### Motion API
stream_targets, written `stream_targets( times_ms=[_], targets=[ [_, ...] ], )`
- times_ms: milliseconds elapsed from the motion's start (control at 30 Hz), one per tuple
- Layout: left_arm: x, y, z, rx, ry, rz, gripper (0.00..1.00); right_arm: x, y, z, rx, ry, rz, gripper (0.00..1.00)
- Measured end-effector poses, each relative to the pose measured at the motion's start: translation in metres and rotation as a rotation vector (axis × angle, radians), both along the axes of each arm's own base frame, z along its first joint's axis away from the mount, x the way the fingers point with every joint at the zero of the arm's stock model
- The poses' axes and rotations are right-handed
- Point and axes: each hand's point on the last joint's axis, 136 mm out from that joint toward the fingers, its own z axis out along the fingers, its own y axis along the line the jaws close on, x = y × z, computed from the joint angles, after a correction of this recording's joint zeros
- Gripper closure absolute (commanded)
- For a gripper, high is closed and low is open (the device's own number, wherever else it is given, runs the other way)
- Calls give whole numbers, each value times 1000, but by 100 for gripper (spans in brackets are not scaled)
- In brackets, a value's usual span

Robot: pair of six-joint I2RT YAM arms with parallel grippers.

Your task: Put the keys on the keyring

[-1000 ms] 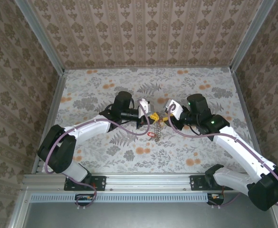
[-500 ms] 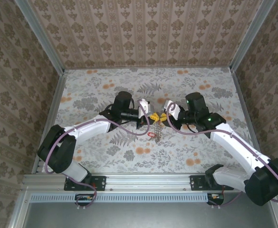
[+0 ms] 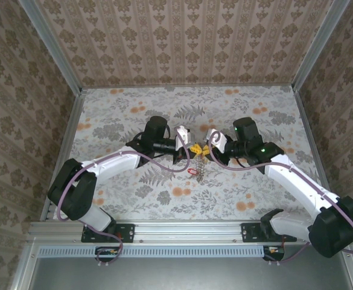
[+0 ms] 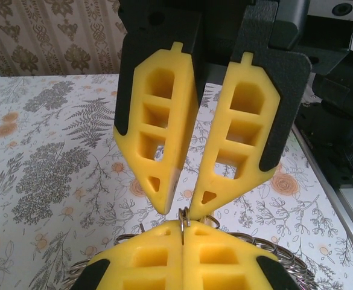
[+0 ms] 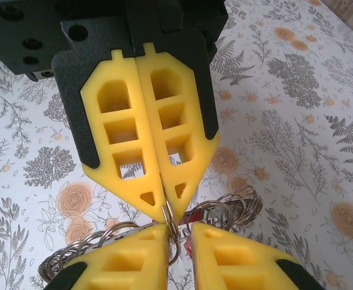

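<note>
The two hands meet tip to tip over the middle of the flowered tabletop (image 3: pixel 128 115). The left hand (image 5: pixel 164 204) is pressed together, pinching a small ring of the keyring (image 5: pixel 227 208). From overhead, the chain and a red key (image 3: pixel 192 171) show just beneath. The right hand (image 4: pixel 185 208) is slightly spread, its fingertips on either side of that ring.

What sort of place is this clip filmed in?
Probably a staged robot test cell: wallpapered panels in aluminium framing box in a floral-covered table, with the left arm and right arm bolted to a rail.
</note>
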Motion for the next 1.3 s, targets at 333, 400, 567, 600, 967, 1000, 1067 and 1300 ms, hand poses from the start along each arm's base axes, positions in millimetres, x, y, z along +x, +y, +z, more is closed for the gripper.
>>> stream_targets(
  times_ms=[333, 400, 567, 600, 967, 1000, 1067, 1300],
  targets=[
    [1, 2, -2, 9, 9, 6, 100, 0, 2, -8, -4, 23, 19, 95],
    [1, 2, -3, 12, 12, 6, 100, 0, 2, -8, -6, 22, 21, 100],
    [0, 3, -4, 19, 10, 2, 98, -2, 2, -9, -15, 25, 32, 100],
    [0, 3, -4, 21, 6, 0, 95, -2, 2, -9, -18, 26, 34, 100],
    [-1, 4, 1, 84, -50, -26, 84, -4, -3, -4, -57, 34, 32, 100],
    [-1, 4, 2, 88, -53, -28, 84, -4, -3, -5, -61, 37, 33, 100],
    [-2, 4, 1, 96, -55, -32, 84, -5, -4, -4, -70, 43, 31, 100],
    [-5, 2, 2, 103, -65, -44, 82, -7, -3, -1, -87, 48, 33, 100]
  ],
)
